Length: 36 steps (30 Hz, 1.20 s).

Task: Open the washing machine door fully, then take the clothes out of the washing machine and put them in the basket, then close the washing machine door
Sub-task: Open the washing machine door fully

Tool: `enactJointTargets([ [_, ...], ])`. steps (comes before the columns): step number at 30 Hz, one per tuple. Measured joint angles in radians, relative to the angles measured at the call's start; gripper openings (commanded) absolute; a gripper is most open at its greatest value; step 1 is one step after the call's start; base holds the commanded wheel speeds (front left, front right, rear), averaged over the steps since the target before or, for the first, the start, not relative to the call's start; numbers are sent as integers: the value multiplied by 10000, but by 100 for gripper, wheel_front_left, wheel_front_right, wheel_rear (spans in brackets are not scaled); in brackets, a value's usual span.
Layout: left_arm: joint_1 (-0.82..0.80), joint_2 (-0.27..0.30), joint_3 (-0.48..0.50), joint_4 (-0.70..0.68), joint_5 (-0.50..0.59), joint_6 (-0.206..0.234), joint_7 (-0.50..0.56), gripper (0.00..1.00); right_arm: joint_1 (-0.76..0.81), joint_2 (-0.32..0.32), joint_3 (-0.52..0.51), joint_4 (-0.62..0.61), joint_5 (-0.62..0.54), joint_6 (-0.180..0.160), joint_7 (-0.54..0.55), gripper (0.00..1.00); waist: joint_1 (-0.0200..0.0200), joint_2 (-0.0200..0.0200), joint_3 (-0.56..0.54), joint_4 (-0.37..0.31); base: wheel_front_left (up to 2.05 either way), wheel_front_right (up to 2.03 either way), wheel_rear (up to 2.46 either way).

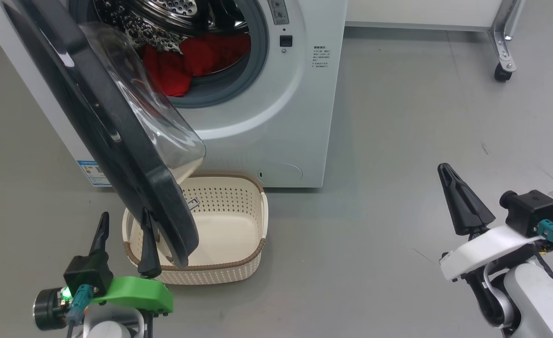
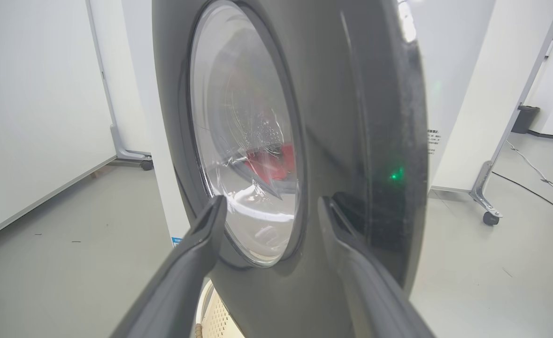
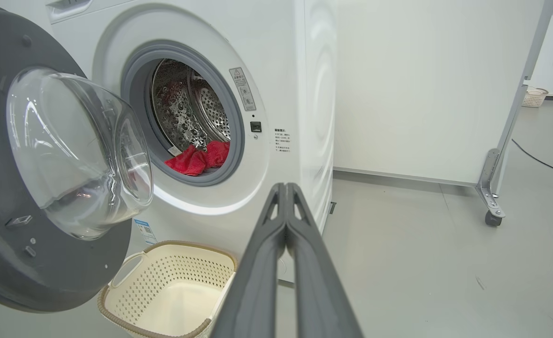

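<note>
The washing machine door (image 1: pixel 126 155) is swung out on its left-hand hinge, black rim edge-on in the head view, and the glass bowl bulges back toward the drum. Its lower edge hangs over the left end of the basket (image 1: pixel 239 263). The basket sits on the grey floor (image 1: pixel 398 141), tight against the front of the washing machine (image 1: pixel 276 122). The clothes (image 1: pixel 196 56) are a red heap at the bottom of the drum, spilling onto the grey rubber ring at the mouth.

The left gripper (image 1: pixel 124 215) is at the door's outer face with fingers spread wide. In its wrist view one tip sits by the glass edge and the other on the glossy rim; real contact, I cannot tell. The right gripper (image 1: pixel 445 171) is well off to the right over bare floor, fingers pressed together with nothing between them, pointing at the machine's front.
</note>
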Motion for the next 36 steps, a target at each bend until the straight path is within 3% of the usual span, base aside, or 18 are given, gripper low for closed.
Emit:
enactJointTargets([
  [5,42,0,82,-40,19,0,0,100,449,84,-144,86,-86,-307,-454,4,0,0,-39,-65,0,0,0],
  [6,74,0,109,-56,19,0,0,100,542,138,-178,115,-88,-362,-454,25,0,0,-43,-77,0,0,0],
  [7,121,0,130,-73,21,0,0,100,641,192,-221,142,-90,-441,-485,38,0,0,-47,-89,0,0,0],
  [9,197,0,153,-79,21,0,0,100,791,224,-270,180,-282,-558,-525,100,0,0,-55,-112,0,0,0],
  [36,339,2,257,-144,105,-12,0,100,1354,876,-1058,-94,-1120,-673,-585,100,0,0,-83,-243,0,0,0],
])
